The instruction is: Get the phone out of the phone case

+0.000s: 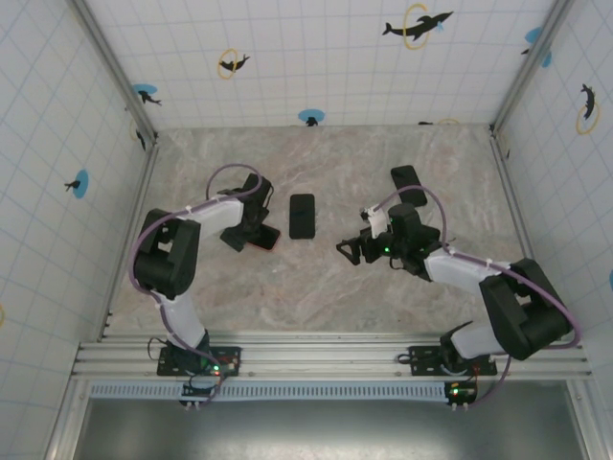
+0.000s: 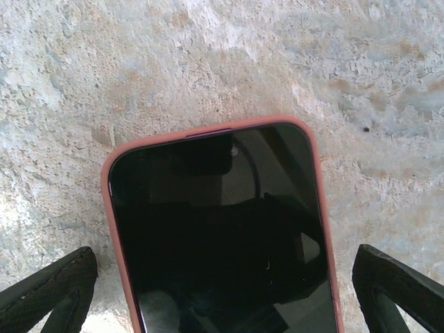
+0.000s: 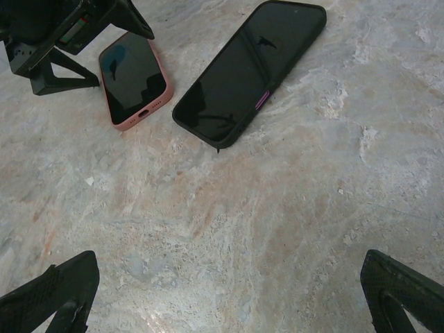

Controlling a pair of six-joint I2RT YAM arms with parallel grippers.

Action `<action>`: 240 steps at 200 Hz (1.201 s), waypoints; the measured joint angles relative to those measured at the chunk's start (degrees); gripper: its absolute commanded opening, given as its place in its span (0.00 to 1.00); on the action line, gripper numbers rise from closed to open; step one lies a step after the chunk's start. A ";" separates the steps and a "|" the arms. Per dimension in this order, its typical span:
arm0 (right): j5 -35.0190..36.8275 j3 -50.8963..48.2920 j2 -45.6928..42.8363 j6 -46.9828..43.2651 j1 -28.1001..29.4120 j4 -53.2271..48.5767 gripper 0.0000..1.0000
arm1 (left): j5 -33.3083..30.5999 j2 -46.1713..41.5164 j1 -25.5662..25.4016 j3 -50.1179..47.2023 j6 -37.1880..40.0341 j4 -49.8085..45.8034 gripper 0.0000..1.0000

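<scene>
A phone with a dark screen [image 2: 222, 236] lies face up on the marble table in a salmon-pink case [image 2: 111, 208]. My left gripper [image 2: 222, 295] is open and low over it, one finger [image 2: 48, 291] on each side of the case and apart from it. From above, the left gripper [image 1: 251, 233] covers most of that pink-cased phone [image 1: 268, 241]. The right wrist view shows the same phone [image 3: 132, 73] beside a second phone in a black case [image 3: 250, 69]. My right gripper [image 3: 225, 298] is open over bare table.
The black-cased phone [image 1: 302, 216] lies mid-table between the arms. Another flat dark object [image 1: 406, 181] lies behind the right gripper [image 1: 351, 238]. White tiled walls [image 1: 77, 115] close in the table on three sides.
</scene>
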 measured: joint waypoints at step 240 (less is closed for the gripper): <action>-7.39 -3.61 0.74 8.44 -4.63 10.47 0.99 | 1.86 2.71 -2.23 3.78 -2.12 -6.73 0.97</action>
